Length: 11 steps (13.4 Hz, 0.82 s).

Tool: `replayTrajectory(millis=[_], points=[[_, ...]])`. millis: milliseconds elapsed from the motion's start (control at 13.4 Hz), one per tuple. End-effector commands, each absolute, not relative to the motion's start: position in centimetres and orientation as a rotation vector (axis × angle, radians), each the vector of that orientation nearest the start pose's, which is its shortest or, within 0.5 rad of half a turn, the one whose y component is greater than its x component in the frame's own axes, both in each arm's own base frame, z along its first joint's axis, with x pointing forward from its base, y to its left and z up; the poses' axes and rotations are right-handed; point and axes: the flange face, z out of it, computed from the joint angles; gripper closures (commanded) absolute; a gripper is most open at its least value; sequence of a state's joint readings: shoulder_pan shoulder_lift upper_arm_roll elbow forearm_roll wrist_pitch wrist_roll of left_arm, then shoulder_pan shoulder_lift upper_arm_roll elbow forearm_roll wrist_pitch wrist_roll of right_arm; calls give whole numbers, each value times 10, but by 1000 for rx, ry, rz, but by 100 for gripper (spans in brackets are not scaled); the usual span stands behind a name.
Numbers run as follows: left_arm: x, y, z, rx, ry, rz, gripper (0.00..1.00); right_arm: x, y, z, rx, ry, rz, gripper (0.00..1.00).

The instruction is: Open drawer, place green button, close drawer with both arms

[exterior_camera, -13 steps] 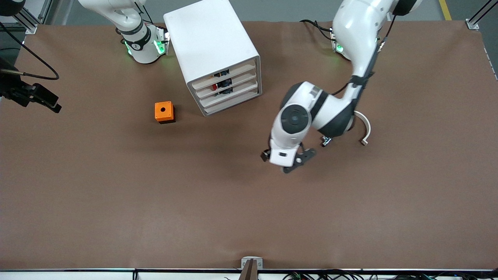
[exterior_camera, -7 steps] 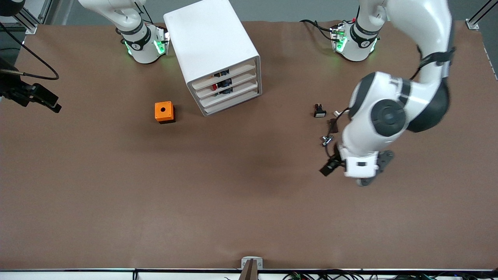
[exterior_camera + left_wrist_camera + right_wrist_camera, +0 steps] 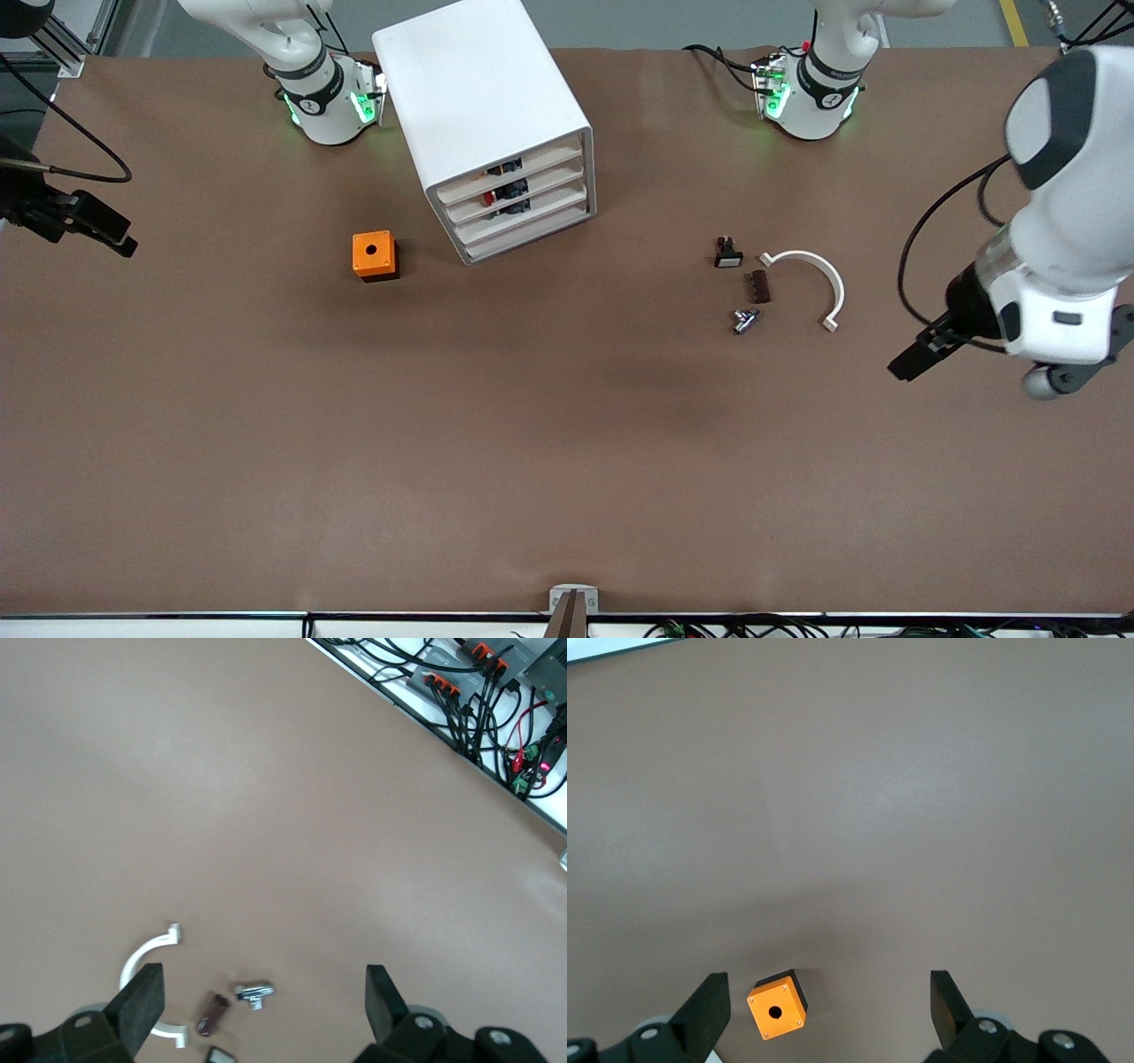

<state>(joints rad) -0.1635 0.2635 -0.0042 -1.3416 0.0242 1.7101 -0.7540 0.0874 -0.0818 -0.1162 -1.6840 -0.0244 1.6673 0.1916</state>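
Button: cannot tell where it is; no green cap shows in any view, and neither gripper holds one.

Drawer cabinet (image 3: pixel 483 111): white, four drawers, all pushed in. Small red and black parts show through the slots of the upper drawers, too small to identify.

Left gripper (image 3: pixel 261 988): fingers spread wide, nothing between them. It hangs over bare counter (image 3: pixel 567 443) at the left arm's end.

Right gripper (image 3: pixel 828 992): also wide apart, holding nothing, up over the right arm's end.

Orange box (image 3: pixel 374 255): beside the cabinet, toward the right arm's end.

Small parts grouped toward the left arm's end: black switch (image 3: pixel 728 252), brown piece (image 3: pixel 759 286), metal piece (image 3: pixel 744 320), white arc (image 3: pixel 811 283).
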Motion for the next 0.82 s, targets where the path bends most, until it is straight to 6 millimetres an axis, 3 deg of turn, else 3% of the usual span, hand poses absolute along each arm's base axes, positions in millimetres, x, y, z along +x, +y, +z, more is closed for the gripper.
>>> replayTrajectory(millis=[0,299,748], points=[[616,-70,618,-3042,-730,-147,0,534,-25,626,-3149,343,-102,0],[589,-34,653,-3089,-359,-122,0,534,-25,626,-3146,343,-99,0],[543,-29,667,-3101,-300,-21,0,533,-27,627,-3144,347,-104,0]])
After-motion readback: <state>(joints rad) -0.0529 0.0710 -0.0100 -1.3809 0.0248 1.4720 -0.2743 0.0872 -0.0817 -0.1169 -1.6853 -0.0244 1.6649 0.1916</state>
